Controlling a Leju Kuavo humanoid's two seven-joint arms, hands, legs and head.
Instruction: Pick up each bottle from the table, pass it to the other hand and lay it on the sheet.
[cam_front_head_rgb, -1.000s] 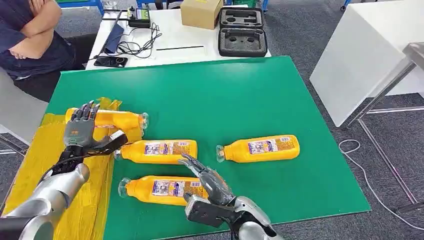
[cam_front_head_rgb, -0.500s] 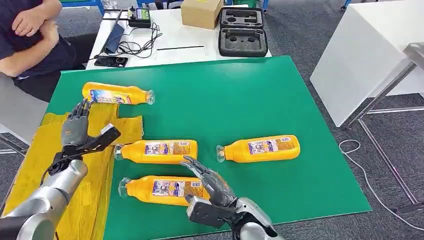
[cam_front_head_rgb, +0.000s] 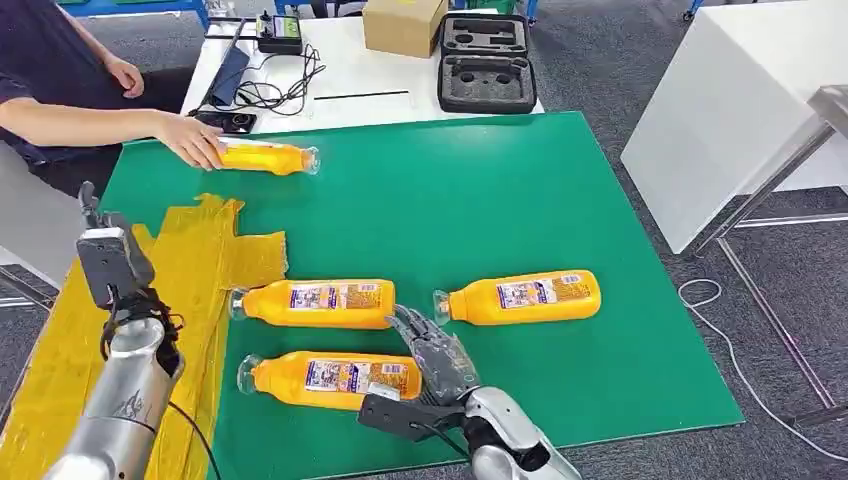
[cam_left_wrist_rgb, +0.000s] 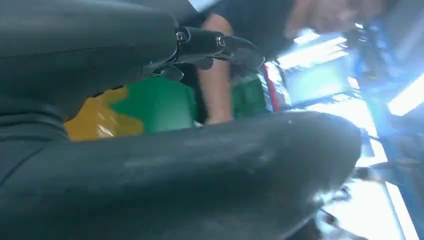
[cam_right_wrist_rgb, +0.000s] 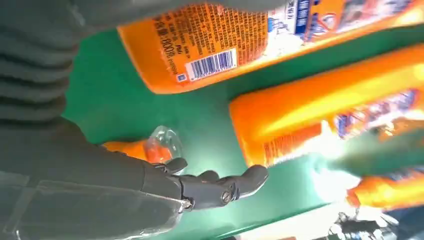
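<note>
Head view: three orange plastic bottles with blue-white labels lying on green tabletop (cam_front_head_rgb: 560, 180): nearest (cam_front_head_rgb: 330, 378), middle (cam_front_head_rgb: 315, 303), right (cam_front_head_rgb: 520, 296). Right hand (cam_front_head_rgb: 432, 360) spread, empty, over nearest. Left hand (cam_front_head_rgb: 105, 262) raised above crinkled yellow sheet (cam_front_head_rgb: 215, 260); finger state unclear. Person's hand (cam_front_head_rgb: 192, 140) on fourth bottle (cam_front_head_rgb: 268, 156) at far edge.
Right wrist view: barcode (cam_right_wrist_rgb: 210, 65), "800" legible.

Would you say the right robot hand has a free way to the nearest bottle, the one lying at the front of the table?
Probably yes. The right robot hand hovers open right beside the nearest bottle, at its base end, and nothing lies between them.
</note>
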